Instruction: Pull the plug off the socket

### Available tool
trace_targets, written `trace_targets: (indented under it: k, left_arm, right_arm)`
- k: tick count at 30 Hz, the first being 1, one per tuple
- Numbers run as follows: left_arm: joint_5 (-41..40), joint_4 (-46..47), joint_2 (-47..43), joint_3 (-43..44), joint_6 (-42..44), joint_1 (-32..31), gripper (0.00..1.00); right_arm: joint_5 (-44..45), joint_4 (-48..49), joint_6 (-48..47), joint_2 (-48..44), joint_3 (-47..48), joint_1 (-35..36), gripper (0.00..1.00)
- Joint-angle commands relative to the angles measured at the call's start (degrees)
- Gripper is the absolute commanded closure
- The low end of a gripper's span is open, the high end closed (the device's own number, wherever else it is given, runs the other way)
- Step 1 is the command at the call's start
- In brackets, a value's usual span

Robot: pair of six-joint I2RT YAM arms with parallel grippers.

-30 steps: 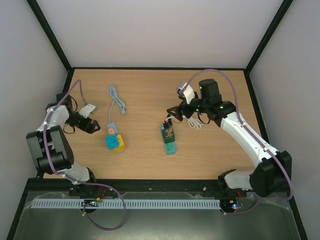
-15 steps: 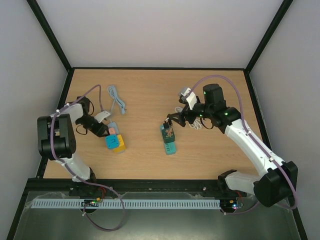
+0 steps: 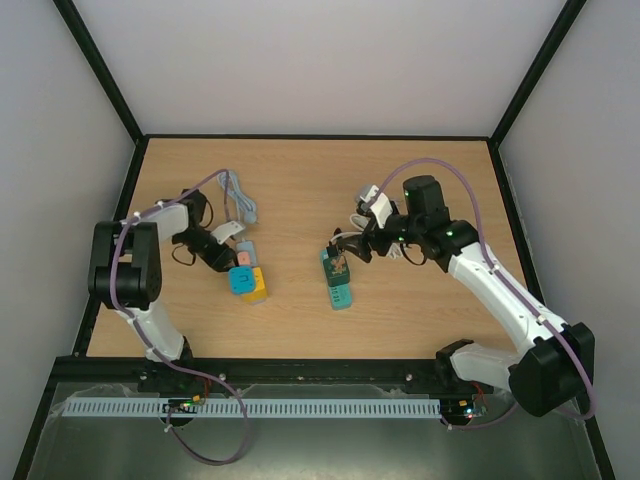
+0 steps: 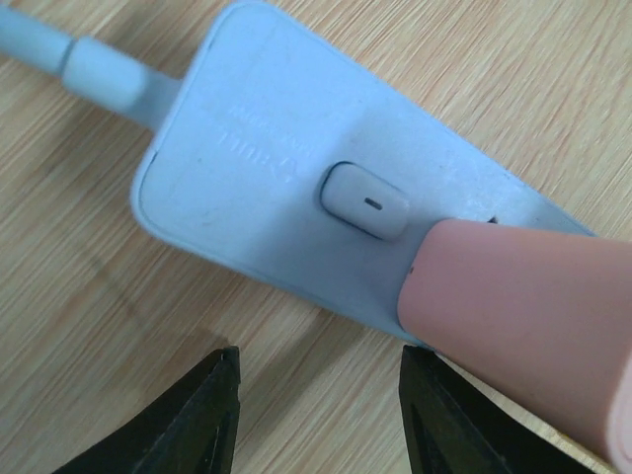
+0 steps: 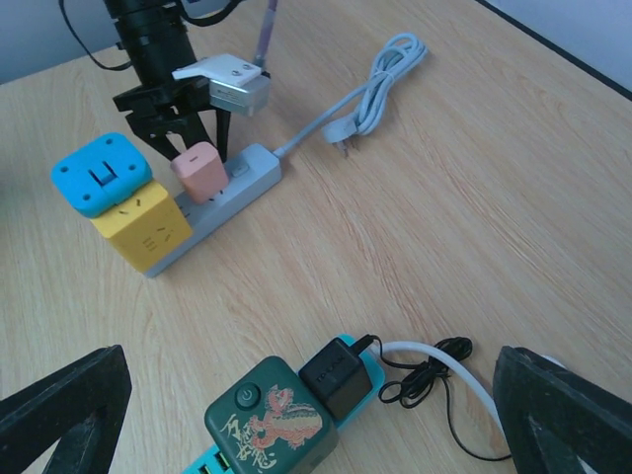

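Note:
A light-blue power strip (image 4: 267,178) lies on the table with a pink plug (image 4: 523,316) in it, next to a blue cube (image 3: 241,281) and a yellow cube (image 3: 257,287). My left gripper (image 4: 321,390) is open just short of the strip. Its right finger sits beside the pink plug and nothing is between the jaws. My right gripper (image 5: 308,360) is wide open above a teal power strip (image 5: 373,367). That strip holds a black plug (image 5: 336,380) and a green adapter (image 5: 267,425). The top view shows both grippers, the left (image 3: 222,252) and the right (image 3: 345,245).
The light-blue strip's grey cable (image 5: 380,84) lies coiled towards the back of the table. A white cable (image 5: 444,354) and a thin black cord (image 5: 434,383) trail from the teal strip towards the right arm. Black frame rails border the table.
My left gripper has swung right to the light-blue strip, and the strip with its cubes has shifted right. My right gripper has moved slightly down over the teal strip.

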Motion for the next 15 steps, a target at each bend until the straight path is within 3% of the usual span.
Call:
trace_targets:
  k: [1,7,15]
  left_arm:
    - [2.2,1.36,3.82,0.84,-2.51,-3.73,0.52]
    - [2.07,2.66,6.49,3.61,-4.61,-8.95,0.53]
    - [6.1,2.6,8.7,7.32,-6.39,-10.91,0.52]
  right_arm:
    - [0.35,0.11,-1.03,-0.24,-0.44,1.54,0.02]
    - [1.69,0.28,-2.8,1.33,-0.88,4.29,0.02]
    - [4.06,2.89,-2.22,1.85,-3.0,6.73,0.02]
